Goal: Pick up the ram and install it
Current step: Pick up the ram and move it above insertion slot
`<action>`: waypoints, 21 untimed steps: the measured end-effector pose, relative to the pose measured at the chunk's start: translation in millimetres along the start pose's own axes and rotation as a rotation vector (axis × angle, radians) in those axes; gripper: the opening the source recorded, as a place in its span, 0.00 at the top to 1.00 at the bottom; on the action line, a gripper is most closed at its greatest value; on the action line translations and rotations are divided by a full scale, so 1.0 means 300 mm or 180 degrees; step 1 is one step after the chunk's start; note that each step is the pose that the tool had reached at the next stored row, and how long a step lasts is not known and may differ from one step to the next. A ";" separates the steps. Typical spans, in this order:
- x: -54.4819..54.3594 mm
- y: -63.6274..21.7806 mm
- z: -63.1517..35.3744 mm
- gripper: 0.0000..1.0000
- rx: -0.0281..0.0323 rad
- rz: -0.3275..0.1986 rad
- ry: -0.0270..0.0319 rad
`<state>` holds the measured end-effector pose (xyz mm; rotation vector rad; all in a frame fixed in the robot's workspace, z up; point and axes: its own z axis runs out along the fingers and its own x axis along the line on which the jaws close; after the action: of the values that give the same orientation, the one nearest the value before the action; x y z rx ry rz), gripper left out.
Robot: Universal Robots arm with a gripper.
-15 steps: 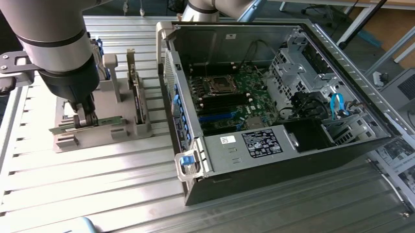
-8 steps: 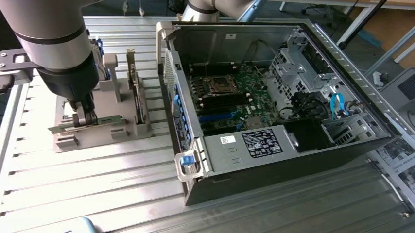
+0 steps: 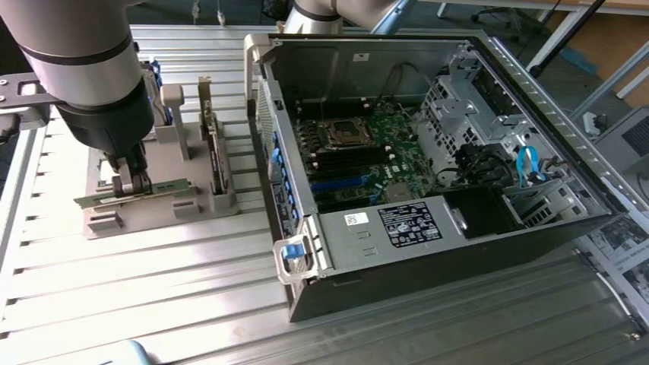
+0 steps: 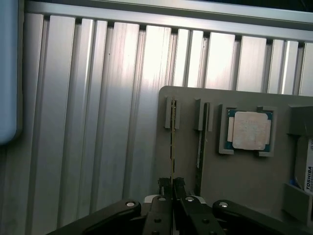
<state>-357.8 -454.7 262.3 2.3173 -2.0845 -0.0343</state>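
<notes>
1. We find the gripper (image 4: 172, 182) clenched on the ram (image 4: 172, 142). Its fingers pinch the two flat faces at the upper edge, near mid-length.
2. The ram hangs on edge above a slot of the grey holder (image 4: 244, 191), directly below the fingers. It has cleared the slot.
3. Just beside the gripper, a second stick (image 4: 200, 147) stands in the neighbouring slot, apart from the fingers. Farther off on that same side, the CPU (image 4: 250, 129) lies in its pocket, and the hard drive (image 4: 308, 171) sits beyond it.
4. Well apart from the gripper, toward the exterior view's right, the open computer case (image 3: 568, 99) exposes its motherboard (image 3: 385, 144).
5. We judge the ram light, stiff and thin, with smooth faces that may slip.
6. We judge it fragile. Hold it centrally on the faces, clear of the contact edge, because an off-centre hold would let it tilt.
</notes>
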 end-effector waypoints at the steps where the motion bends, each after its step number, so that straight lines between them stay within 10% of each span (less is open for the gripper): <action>1: 0.000 0.000 -0.001 0.87 0.0000 0.0000 0.0000; 21: 0.000 0.001 -0.027 0.87 0.0000 0.0000 0.0000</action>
<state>-357.8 -454.7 270.4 2.3173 -2.0845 -0.0344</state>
